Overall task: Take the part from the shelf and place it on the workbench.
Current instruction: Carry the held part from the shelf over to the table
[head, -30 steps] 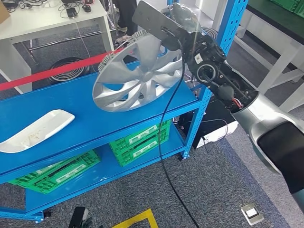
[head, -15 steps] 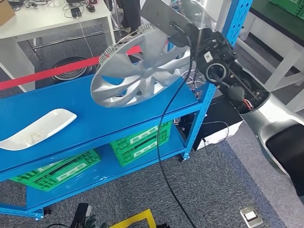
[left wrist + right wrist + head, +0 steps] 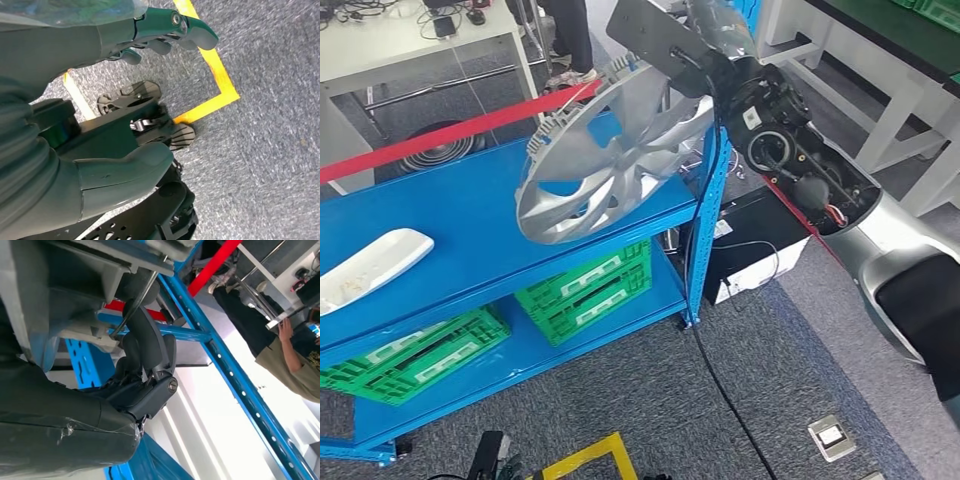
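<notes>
Right hand [image 3: 145,365] gripping the silver wheel cover [image 3: 610,150] by its rim, clear above the blue shelf [image 3: 463,230], left hand [image 3: 113,100] open and idle over the floor; lifted off, carry to the table pending

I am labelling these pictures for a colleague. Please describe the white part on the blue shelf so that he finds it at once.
Find the blue shelf. On its upper level, far to the robot's left, lies the white part. It is long, curved and flat on the shelf, unlike the round silver wheel cover, which is lifted above it.
</notes>
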Tool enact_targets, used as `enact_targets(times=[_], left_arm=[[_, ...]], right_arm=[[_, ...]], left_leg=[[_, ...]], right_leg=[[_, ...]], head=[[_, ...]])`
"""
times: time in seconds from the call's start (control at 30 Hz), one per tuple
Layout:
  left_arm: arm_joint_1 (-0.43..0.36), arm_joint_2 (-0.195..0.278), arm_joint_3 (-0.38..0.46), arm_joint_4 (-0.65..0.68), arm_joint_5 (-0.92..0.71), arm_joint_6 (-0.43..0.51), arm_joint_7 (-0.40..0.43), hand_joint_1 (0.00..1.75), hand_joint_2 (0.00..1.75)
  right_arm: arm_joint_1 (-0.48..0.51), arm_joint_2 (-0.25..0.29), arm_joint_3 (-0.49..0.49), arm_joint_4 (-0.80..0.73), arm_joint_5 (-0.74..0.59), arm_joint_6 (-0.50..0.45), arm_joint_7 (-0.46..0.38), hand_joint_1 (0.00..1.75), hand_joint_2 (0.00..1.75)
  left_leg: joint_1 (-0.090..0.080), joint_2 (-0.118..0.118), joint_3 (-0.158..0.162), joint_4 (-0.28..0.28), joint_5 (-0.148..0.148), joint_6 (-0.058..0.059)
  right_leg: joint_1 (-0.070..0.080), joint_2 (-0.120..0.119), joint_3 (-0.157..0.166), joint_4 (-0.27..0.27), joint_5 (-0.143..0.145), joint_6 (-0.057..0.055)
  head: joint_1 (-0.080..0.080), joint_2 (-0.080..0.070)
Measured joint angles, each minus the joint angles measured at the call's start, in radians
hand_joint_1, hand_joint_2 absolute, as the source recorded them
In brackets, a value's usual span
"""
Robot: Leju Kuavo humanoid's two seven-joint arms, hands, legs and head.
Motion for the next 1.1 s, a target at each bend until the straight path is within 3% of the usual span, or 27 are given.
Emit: enact_targets(times=[0.07, 0.1, 0.13, 0.23, 0.27, 0.3, 0.37, 0.4, 0.43, 0.47, 0.5, 0.57, 0.63, 0.7, 0.77, 0.8, 0.87, 0.9, 0.93, 0.97, 1.0, 1.03, 1.1], left_arm=[[-0.002, 0.003, 0.000, 0.000, 0.000, 0.000, 0.000, 0.00, 1.75], [-0.003, 0.004, 0.000, 0.000, 0.000, 0.000, 0.000, 0.00, 1.75], [-0.004, 0.004, -0.001, 0.000, 0.000, 0.000, 0.000, 0.00, 1.75], [-0.005, 0.002, -0.001, 0.000, 0.000, 0.000, 0.000, 0.00, 1.75], [-0.006, 0.003, -0.001, 0.000, 0.000, 0.000, 0.000, 0.00, 1.75], [-0.006, 0.002, -0.001, 0.000, 0.000, 0.000, 0.000, 0.00, 1.75], [-0.008, 0.000, -0.001, 0.000, 0.000, 0.000, 0.000, 0.00, 1.75], [-0.008, -0.002, -0.001, 0.000, 0.000, 0.000, 0.000, 0.00, 1.75], [-0.008, -0.003, -0.001, 0.000, 0.000, 0.000, 0.000, 0.00, 1.75], [-0.008, -0.003, -0.001, 0.000, 0.000, -0.001, 0.000, 0.00, 1.75], [-0.008, -0.004, -0.001, 0.000, 0.000, -0.001, 0.000, 0.00, 1.75], [-0.008, -0.003, -0.001, 0.000, 0.001, -0.001, -0.001, 0.00, 1.75], [-0.009, -0.003, -0.001, 0.000, 0.001, -0.001, -0.001, 0.00, 1.75], [-0.009, -0.003, -0.001, 0.000, 0.002, -0.001, -0.002, 0.00, 1.75], [-0.008, -0.001, -0.001, 0.000, 0.002, -0.001, -0.002, 0.00, 1.75], [-0.007, -0.001, -0.001, 0.000, 0.002, -0.001, -0.002, 0.00, 1.75], [-0.007, 0.000, -0.001, 0.000, 0.001, -0.001, -0.003, 0.00, 1.75], [-0.007, 0.000, -0.001, 0.000, 0.001, -0.002, -0.003, 0.00, 1.75], [-0.007, 0.000, -0.001, 0.000, 0.001, -0.002, -0.003, 0.00, 1.75], [-0.008, 0.000, -0.001, 0.000, 0.000, -0.003, -0.002, 0.00, 1.75], [-0.008, 0.000, -0.001, 0.000, 0.000, -0.004, -0.001, 0.00, 1.75], [-0.008, 0.000, -0.001, 0.000, 0.000, -0.004, 0.000, 0.00, 1.75], [-0.009, 0.000, -0.001, 0.000, -0.001, -0.005, 0.002, 0.00, 1.75]], right_arm=[[-0.001, -0.001, -0.002, -0.002, 0.000, 0.000, 0.000, 1.75, 1.75], [-0.003, -0.002, -0.002, -0.003, 0.000, 0.000, 0.000, 1.75, 1.75], [-0.004, -0.002, -0.002, -0.003, 0.001, 0.000, 0.000, 1.75, 1.75], [-0.006, -0.007, -0.002, -0.004, 0.003, 0.001, 0.000, 1.75, 1.75], [-0.007, -0.009, -0.002, -0.005, 0.002, 0.004, -0.003, 1.75, 1.75], [-0.008, -0.011, -0.001, -0.005, -0.001, 0.009, -0.008, 1.75, 1.75], [-0.010, -0.014, 0.000, -0.006, -0.010, 0.027, -0.022, 1.75, 1.75], [-0.010, -0.014, 0.001, -0.007, -0.014, 0.036, -0.030, 1.75, 1.75], [-0.009, -0.014, 0.003, -0.007, -0.018, 0.044, -0.035, 1.75, 1.75], [-0.009, -0.014, 0.004, -0.007, -0.020, 0.049, -0.040, 1.75, 1.75], [-0.008, -0.014, 0.005, -0.007, -0.021, 0.052, -0.042, 1.75, 1.75], [-0.010, -0.014, 0.006, -0.008, -0.023, 0.054, -0.045, 1.75, 1.75], [-0.012, -0.014, 0.006, -0.010, -0.025, 0.052, -0.048, 1.75, 1.75], [-0.012, -0.013, 0.005, -0.013, -0.026, 0.050, -0.053, 1.75, 1.75], [-0.011, -0.013, 0.006, -0.013, -0.031, 0.048, -0.061, 1.75, 1.75], [-0.010, -0.013, 0.006, -0.013, -0.034, 0.047, -0.064, 1.75, 1.75], [-0.010, -0.013, 0.006, -0.013, -0.040, 0.047, -0.068, 1.75, 1.75], [-0.010, -0.013, 0.006, -0.012, -0.044, 0.047, -0.069, 1.75, 1.75], [-0.008, -0.013, 0.006, -0.012, -0.053, 0.046, -0.070, 1.75, 1.75], [-0.006, -0.013, 0.006, -0.012, -0.064, 0.045, -0.070, 1.75, 1.75], [-0.003, -0.013, 0.004, -0.012, -0.078, 0.042, -0.071, 1.75, 1.75], [0.000, -0.013, 0.002, -0.012, -0.092, 0.037, -0.075, 1.75, 1.75], [0.004, -0.014, -0.004, -0.011, -0.131, 0.027, -0.089, 1.75, 1.75]], left_leg=[[-0.018, -0.003, 0.089, -0.149, 0.043, 0.033], [-0.025, -0.005, 0.119, -0.203, 0.054, 0.040], [-0.030, -0.006, 0.132, -0.233, 0.058, 0.043], [-0.031, -0.002, 0.124, -0.263, 0.088, 0.036], [-0.028, 0.000, 0.118, -0.275, 0.104, 0.037], [-0.025, 0.004, 0.111, -0.286, 0.119, 0.039], [-0.024, 0.007, 0.089, -0.291, 0.142, 0.044], [-0.023, 0.008, 0.077, -0.288, 0.150, 0.044], [-0.021, 0.008, 0.065, -0.284, 0.157, 0.043], [-0.019, 0.008, 0.052, -0.279, 0.164, 0.041], [-0.017, 0.008, 0.039, -0.271, 0.168, 0.037], [-0.015, 0.006, 0.015, -0.251, 0.175, 0.030], [-0.017, 0.004, -0.003, -0.236, 0.183, 0.019], [-0.018, 0.003, -0.014, -0.233, 0.198, 0.006], [-0.016, 0.001, -0.030, -0.213, 0.174, -0.006], [-0.014, 0.000, -0.044, -0.176, 0.135, -0.012], [-0.009, 0.000, -0.081, -0.049, 0.032, -0.023], [-0.007, 0.000, -0.094, 0.017, 0.000, -0.027], [-0.005, 0.000, -0.095, 0.060, -0.008, -0.029], [-0.004, 0.000, -0.082, 0.072, 0.006, -0.029], [-0.004, 0.000, -0.051, 0.046, 0.035, -0.028], [-0.004, -0.001, -0.004, -0.012, 0.063, -0.024], [-0.008, -0.004, 0.099, -0.168, 0.076, -0.014]], right_leg=[[0.006, 0.002, -0.008, -0.002, 0.012, -0.001], [0.005, 0.002, -0.010, -0.004, 0.020, 0.002], [0.002, 0.001, -0.012, -0.007, 0.027, 0.006], [-0.001, 0.002, -0.020, -0.018, 0.042, 0.023], [0.001, 0.002, -0.029, -0.008, 0.024, 0.027], [0.002, 0.003, -0.041, 0.022, -0.013, 0.030], [0.001, 0.002, -0.074, 0.148, -0.112, 0.037], [0.000, 0.002, -0.086, 0.217, -0.144, 0.041], [-0.002, 0.002, -0.089, 0.266, -0.153, 0.044], [-0.005, 0.002, -0.074, 0.275, -0.138, 0.048], [-0.007, 0.001, -0.041, 0.243, -0.111, 0.052], [-0.011, 0.000, 0.058, 0.104, -0.076, 0.058], [-0.009, 0.001, 0.120, -0.001, -0.084, 0.053], [-0.006, 0.002, 0.119, -0.023, -0.087, 0.035], [-0.009, -0.003, 0.103, -0.026, -0.070, 0.016], [-0.012, -0.005, 0.093, -0.029, -0.060, 0.006], [-0.013, -0.006, 0.069, -0.028, -0.039, -0.004], [-0.013, -0.006, 0.055, -0.028, -0.029, -0.005], [-0.013, -0.005, 0.042, -0.027, -0.018, -0.005], [-0.013, -0.004, 0.029, -0.027, -0.009, -0.003], [-0.013, -0.003, 0.018, -0.026, 0.001, 0.000], [-0.014, -0.003, 0.009, -0.026, 0.010, 0.003], [-0.012, -0.003, -0.006, -0.026, 0.028, 0.014]], head=[[0.002, 0.000], [0.004, 0.000], [0.004, 0.000], [0.001, 0.000], [0.003, 0.000], [0.006, 0.000], [0.014, 0.000], [0.016, 0.000], [0.019, 0.000], [0.022, 0.000], [0.026, 0.000], [0.035, 0.000], [0.040, 0.000], [0.036, 0.000], [0.027, 0.000], [0.022, 0.000], [0.013, 0.000], [0.010, 0.000], [0.008, 0.000], [0.006, 0.000], [0.004, 0.000], [0.004, 0.000], [0.004, 0.000]])
